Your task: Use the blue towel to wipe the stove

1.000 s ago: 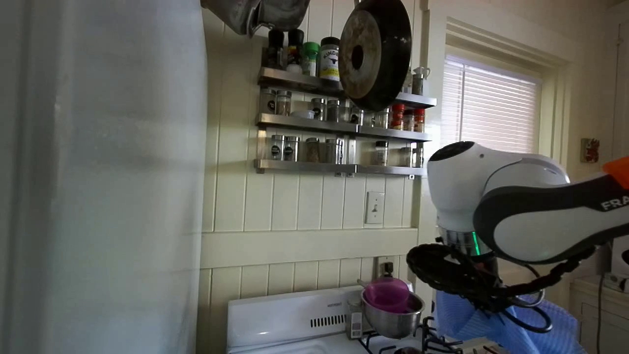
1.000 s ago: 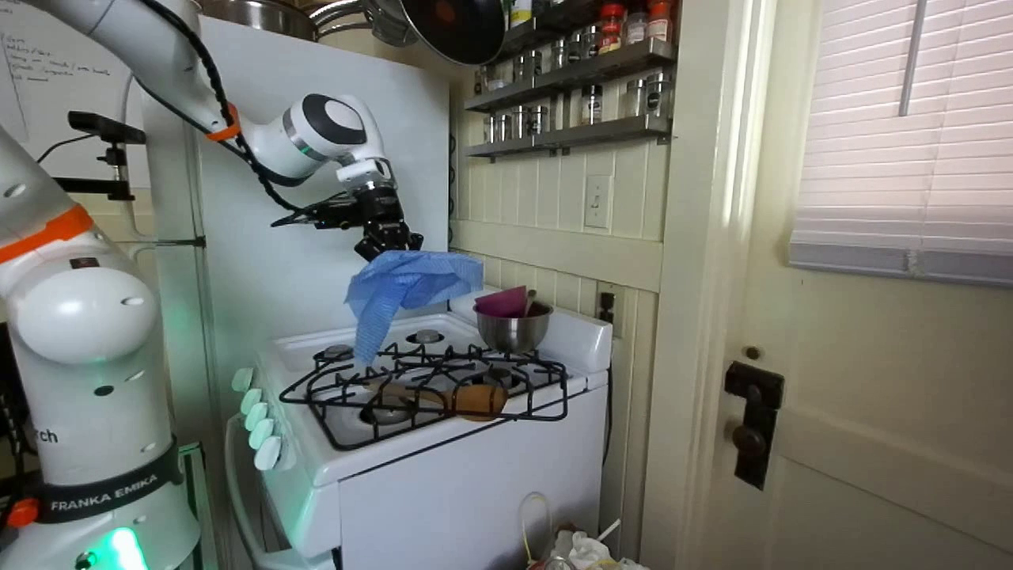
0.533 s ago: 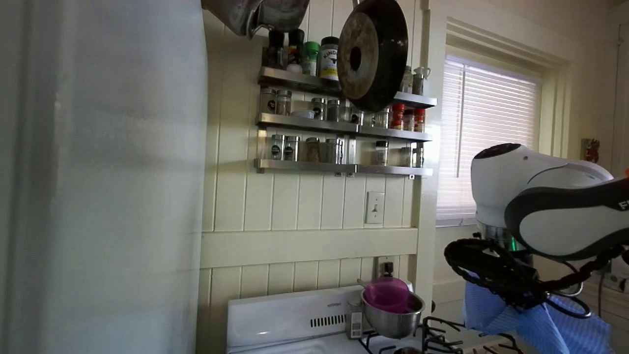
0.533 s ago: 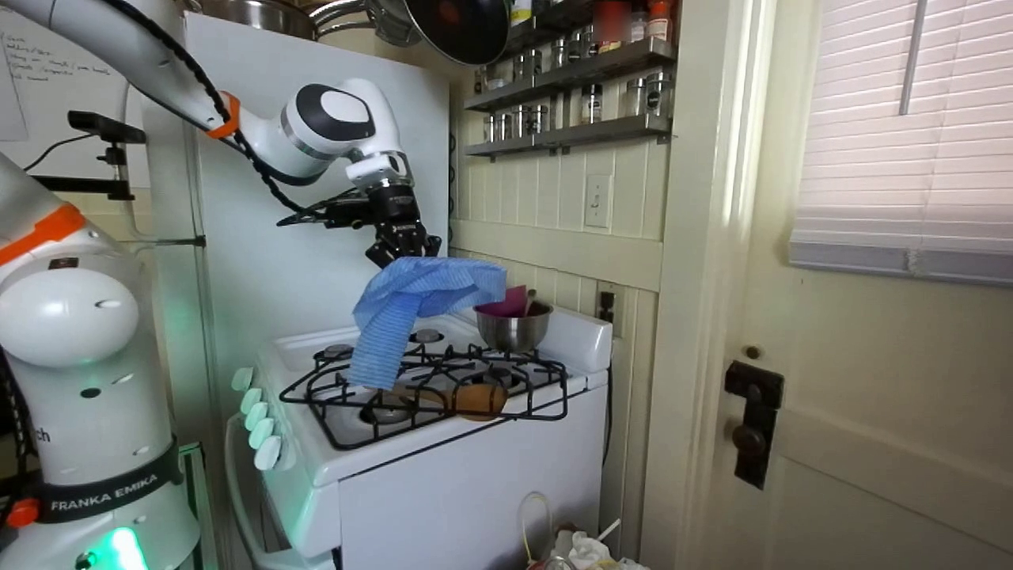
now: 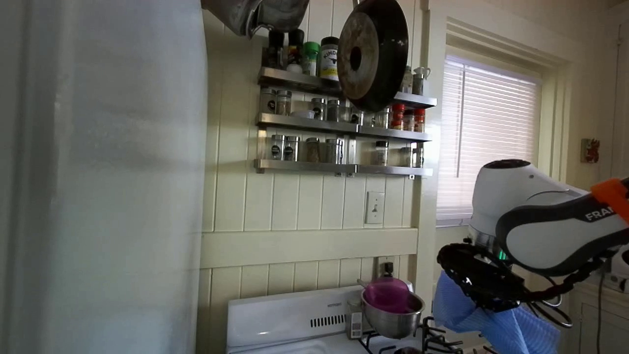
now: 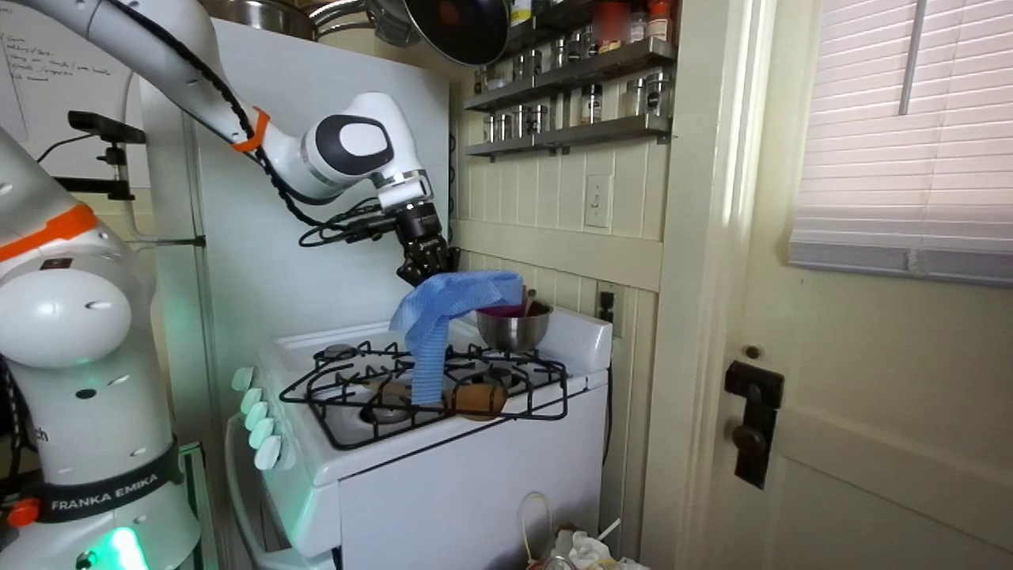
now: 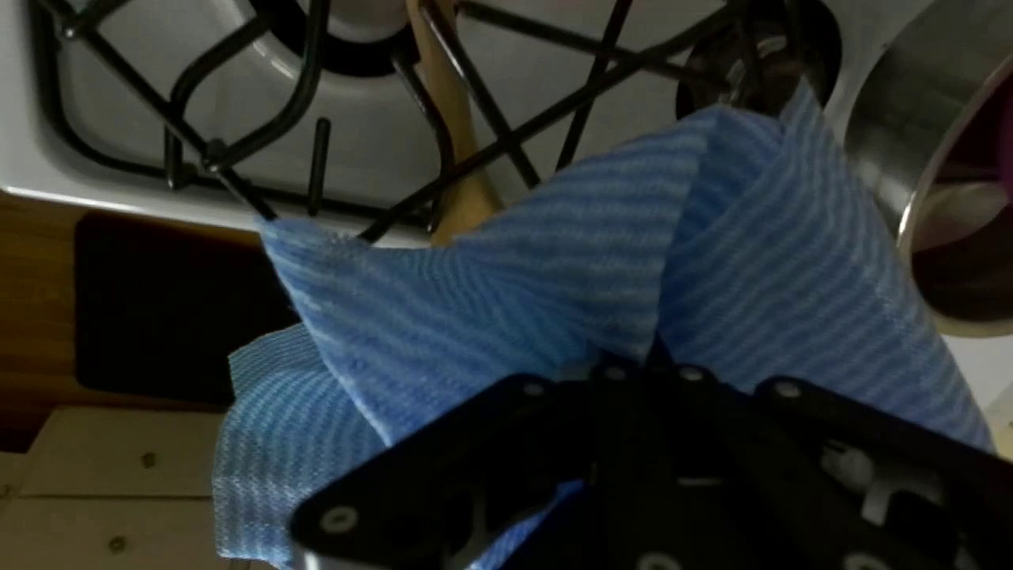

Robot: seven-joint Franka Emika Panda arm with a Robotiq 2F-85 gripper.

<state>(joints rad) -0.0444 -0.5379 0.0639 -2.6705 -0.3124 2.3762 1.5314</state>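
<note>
Towel (image 7: 506, 301): blue, striped, held in the air above the stove (image 6: 467, 475). The tool (image 7: 653, 366) has its jaws together on a gathered fold, pinching the fabric from above. In the wrist view, loose flaps spread to either side of the grip, partly across the grate (image 7: 513, 145); a wooden utensil (image 7: 457, 119) lies beneath its bars. In an exterior view, the longest flap hangs down before the grate, and another passes in front of the bowl (image 6: 513, 332); contact with either cannot be told. Handling, as judged: the fabric looks thin, light and limp, neither fragile nor slippery, so weight matters little and drape matters most. The best hold is a thick bunch near the middle, which keeps a pad of fabric beneath the tool for wiping; a pinch near an edge would trail long flaps, liable to snag on the grate or brush the bowl. The present grip appears to lie well inside the edges.
</note>
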